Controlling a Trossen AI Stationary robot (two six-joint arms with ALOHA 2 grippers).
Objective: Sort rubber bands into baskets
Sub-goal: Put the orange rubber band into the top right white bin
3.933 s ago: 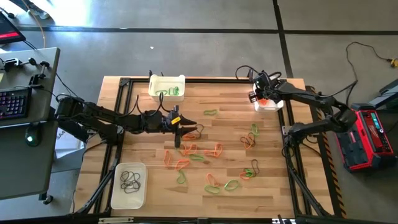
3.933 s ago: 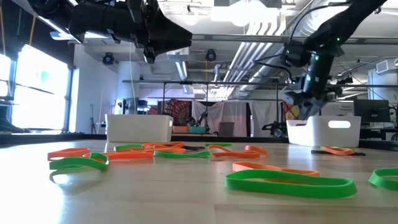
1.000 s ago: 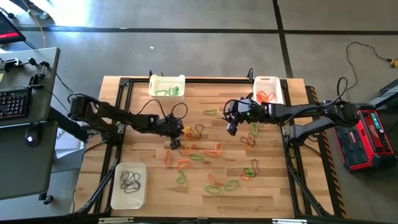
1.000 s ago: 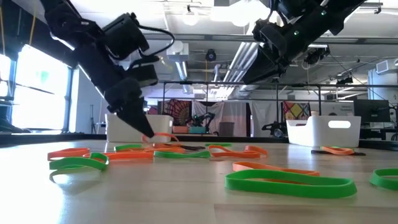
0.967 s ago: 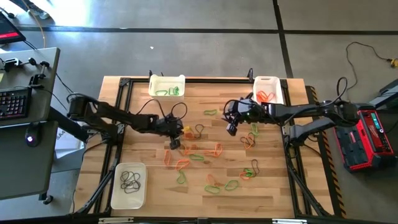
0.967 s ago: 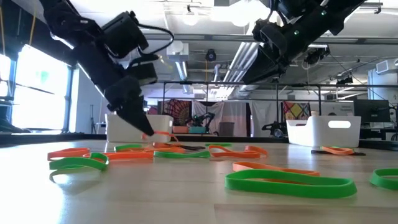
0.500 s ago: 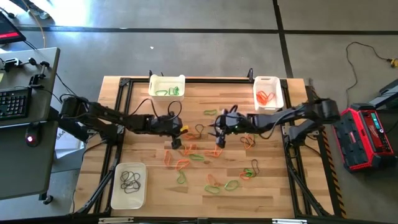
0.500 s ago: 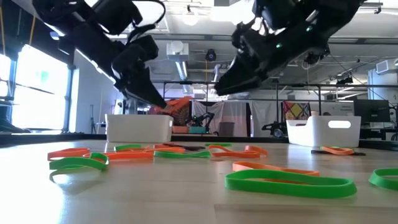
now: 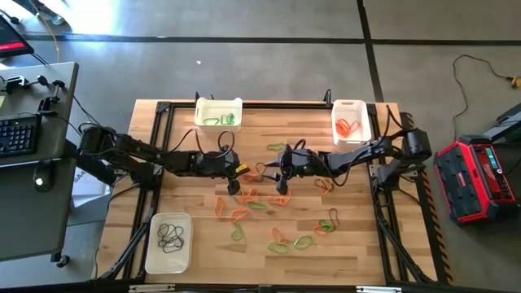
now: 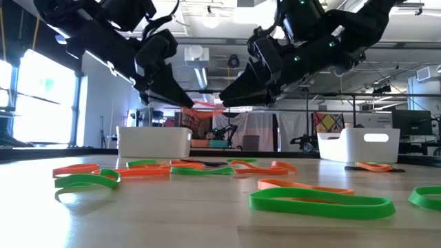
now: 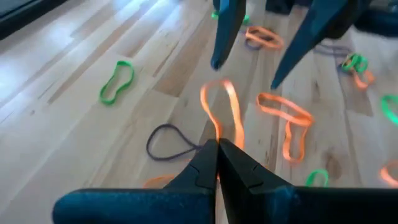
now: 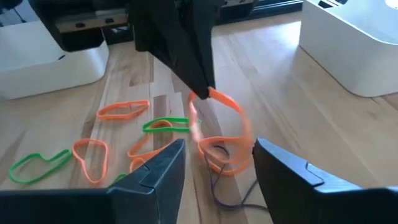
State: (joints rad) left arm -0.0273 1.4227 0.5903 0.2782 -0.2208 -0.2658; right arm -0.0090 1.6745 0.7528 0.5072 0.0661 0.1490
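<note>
My left gripper is shut on an orange rubber band, held up over the middle of the table. My right gripper is open and faces it from the table's right. Its two fingers stand just before the band's free loop; I cannot tell if they touch it. Many green, orange and dark bands lie loose on the table. Three white baskets stand at the far left, far right and near left. My left gripper pinches one end of the orange band's loop between its two fingertips. The fingers slant down and toward the table's right. The band is lifted clear of the table, and its free loop reaches out past the fingertips toward my right gripper.
The far left basket holds green bands, the far right one orange bands, the near left one dark bands. A dark band lies on the wood right below my left gripper. A black frame runs round the table's edges.
My left gripper has risen from the table with the orange band, which is now lifted clear. My right gripper has gone toward the table's left and come close to my left gripper and the band.
</note>
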